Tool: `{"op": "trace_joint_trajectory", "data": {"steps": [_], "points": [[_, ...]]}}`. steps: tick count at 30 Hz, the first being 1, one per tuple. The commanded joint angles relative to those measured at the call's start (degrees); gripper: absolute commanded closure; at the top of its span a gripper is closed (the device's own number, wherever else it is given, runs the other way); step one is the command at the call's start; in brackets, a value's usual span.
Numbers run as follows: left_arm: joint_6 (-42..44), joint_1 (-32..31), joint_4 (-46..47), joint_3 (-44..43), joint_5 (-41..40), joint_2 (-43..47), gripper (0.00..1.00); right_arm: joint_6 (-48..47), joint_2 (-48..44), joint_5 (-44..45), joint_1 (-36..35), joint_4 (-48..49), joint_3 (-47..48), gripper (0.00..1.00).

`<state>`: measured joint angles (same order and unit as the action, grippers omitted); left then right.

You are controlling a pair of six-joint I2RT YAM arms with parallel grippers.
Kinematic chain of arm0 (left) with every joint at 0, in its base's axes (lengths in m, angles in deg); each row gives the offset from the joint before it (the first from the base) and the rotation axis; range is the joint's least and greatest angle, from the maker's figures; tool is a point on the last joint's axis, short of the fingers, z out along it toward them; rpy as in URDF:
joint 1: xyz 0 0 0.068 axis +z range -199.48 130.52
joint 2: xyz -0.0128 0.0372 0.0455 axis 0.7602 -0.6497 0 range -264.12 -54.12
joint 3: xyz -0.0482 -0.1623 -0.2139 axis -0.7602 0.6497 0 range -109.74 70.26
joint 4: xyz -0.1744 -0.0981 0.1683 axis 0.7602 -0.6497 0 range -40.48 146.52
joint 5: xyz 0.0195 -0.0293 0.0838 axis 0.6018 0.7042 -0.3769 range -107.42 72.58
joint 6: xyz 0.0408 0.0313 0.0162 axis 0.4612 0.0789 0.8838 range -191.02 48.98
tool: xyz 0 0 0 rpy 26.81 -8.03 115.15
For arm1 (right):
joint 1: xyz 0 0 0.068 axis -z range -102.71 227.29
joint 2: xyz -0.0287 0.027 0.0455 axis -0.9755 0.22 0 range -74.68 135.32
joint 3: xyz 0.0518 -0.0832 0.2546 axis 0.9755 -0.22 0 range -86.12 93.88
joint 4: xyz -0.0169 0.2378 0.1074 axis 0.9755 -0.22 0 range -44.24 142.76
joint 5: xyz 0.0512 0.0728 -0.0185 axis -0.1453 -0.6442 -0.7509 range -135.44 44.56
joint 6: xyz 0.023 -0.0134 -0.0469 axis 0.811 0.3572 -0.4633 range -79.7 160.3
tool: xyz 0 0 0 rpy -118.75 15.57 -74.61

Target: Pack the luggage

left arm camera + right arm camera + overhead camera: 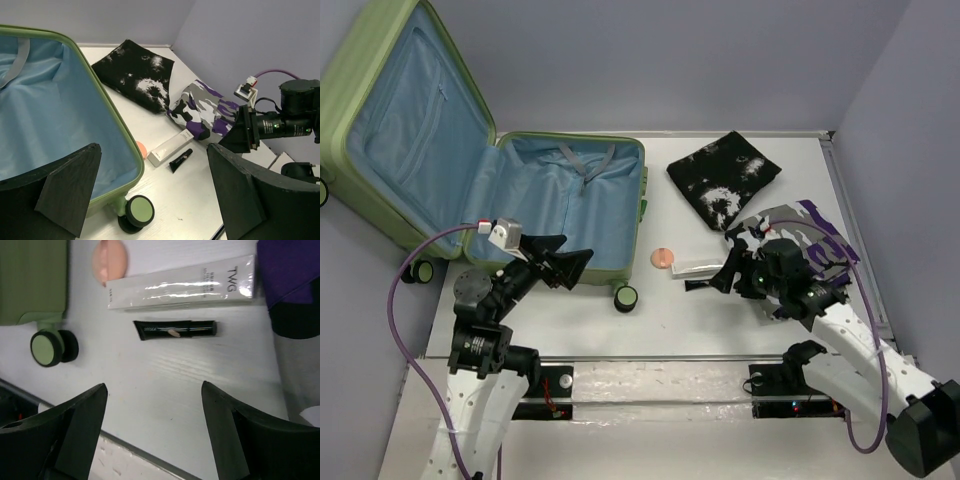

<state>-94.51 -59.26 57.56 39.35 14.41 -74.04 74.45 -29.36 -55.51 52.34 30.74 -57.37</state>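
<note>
1. I see the luggage [545, 205] lying open on the left of the table [700, 330]. Its lid is propped up at back-left and the blue lining is bare.
2. The left gripper [566, 258] is over the case's near right corner. Its jaws are spread wide and hold nothing.
3. Just right of the case is a pink round puff [662, 260], with a white box [180, 282] just beside it. A black tube [175, 330] lies alongside the box, on its near side.
4. A folded black-and-white cloth [725, 180] sits further back.
5. The right gripper [154, 395] hangs above the table by the tube, fingers wide apart and empty.
6. A purple camo cloth [205, 107] is far right, partly under that arm.
</note>
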Motion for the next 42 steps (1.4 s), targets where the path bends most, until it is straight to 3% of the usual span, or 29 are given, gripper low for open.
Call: {"op": "trace_joint_trajectory", "data": {"steps": [1,12,18,32,36,42], "points": [[-0.60,-0.24,3.00,-0.55,1.83,-0.73,0.01,1.18,1.34,9.80,-0.45,5.49,-0.80,0.22],[-0.77,-0.24,3.09,-0.46,2.70,-1.35,0.01,0.22,17.95,14.72,-4.23,11.83,1.83,0.40],[-0.86,-0.24,3.09,-0.37,2.97,-1.44,0.01,1.71,22.44,16.92,-7.82,11.74,2.80,0.39],[-0.86,-0.24,3.97,-0.11,4.11,-0.46,0.01,6.89,31.67,22.80,-10.38,13.93,6.76,0.17],[-0.86,-0.33,4.41,-0.11,6.22,-3.10,0.01,7.69,32.46,25.00,-10.38,14.90,6.31,0.17],[-1.21,-0.24,4.76,0.15,4.99,-3.10,0.01,5.06,36.50,27.90,-10.38,12.54,8.33,0.33]]}}
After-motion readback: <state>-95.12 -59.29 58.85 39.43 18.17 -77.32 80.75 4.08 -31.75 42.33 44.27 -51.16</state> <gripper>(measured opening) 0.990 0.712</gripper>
